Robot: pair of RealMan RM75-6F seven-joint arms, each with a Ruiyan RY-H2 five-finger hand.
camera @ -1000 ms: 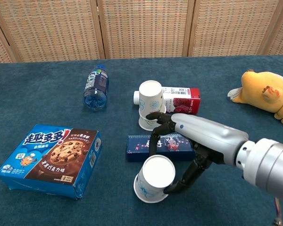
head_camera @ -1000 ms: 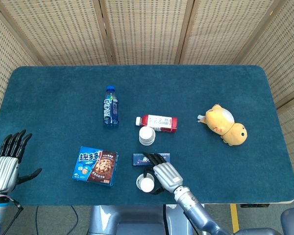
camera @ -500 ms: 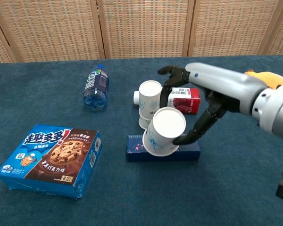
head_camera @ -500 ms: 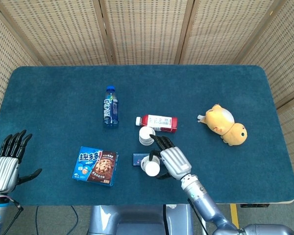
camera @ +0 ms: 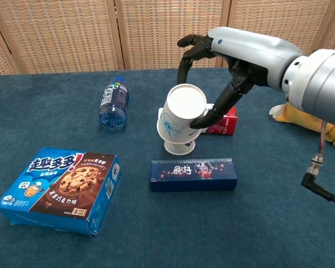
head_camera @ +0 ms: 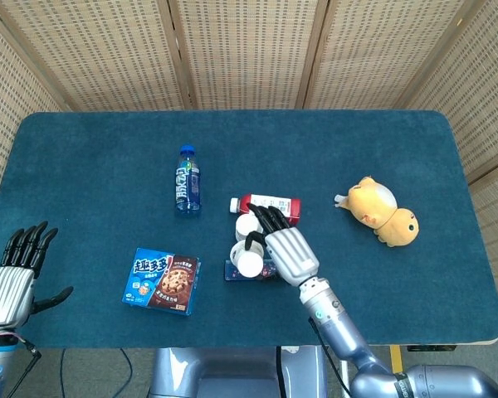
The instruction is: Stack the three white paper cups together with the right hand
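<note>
Blue-clothed table (camera: 279,234): right hand (camera: 234,61) grips inverted paper cup (camera: 178,114) above cup stack (camera: 180,146), apparently aligning to nest; left hand (head_camera: 10,278) idle, fingers spread.

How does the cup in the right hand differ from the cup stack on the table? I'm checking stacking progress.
The held paper cup is lifted clear of the table and tilted, its bottom facing the chest camera; the upside-down paper cup stack stands upright on the blue tablecloth. The right hand grips the held cup; nothing touches the stack, which the held cup mostly hides in the chest view. Both are white paper.
</note>
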